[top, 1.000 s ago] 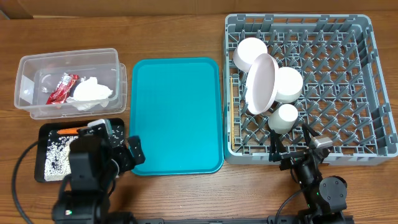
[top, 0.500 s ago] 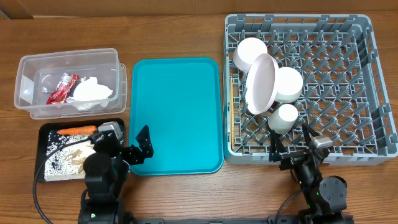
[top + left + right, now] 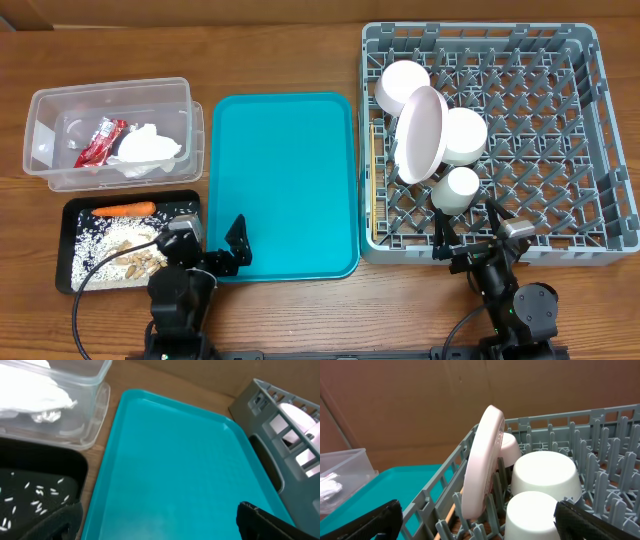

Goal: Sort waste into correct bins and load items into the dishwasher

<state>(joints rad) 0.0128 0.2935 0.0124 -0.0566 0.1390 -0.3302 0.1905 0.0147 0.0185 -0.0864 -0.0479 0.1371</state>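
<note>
Overhead view: at lower left, the left gripper [image 3: 212,243] sits low, jaws spread wide and empty, beside the teal tray's [image 3: 285,180] near corner. At lower right, the right gripper [image 3: 468,232], also wide and empty, faces the grey rack [image 3: 580,150], which holds an upright pink plate [image 3: 420,135] and three white cups. The red wrapper [image 3: 100,141] lies in the clear tub [image 3: 40,105], the carrot [image 3: 122,210] in the black tray [image 3: 68,210].

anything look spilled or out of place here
Nothing stands out. The rice is scattered but lies inside the black tray, the wrapper and wad sit in the clear tub, and the pink plate stands on edge in the rack.
</note>
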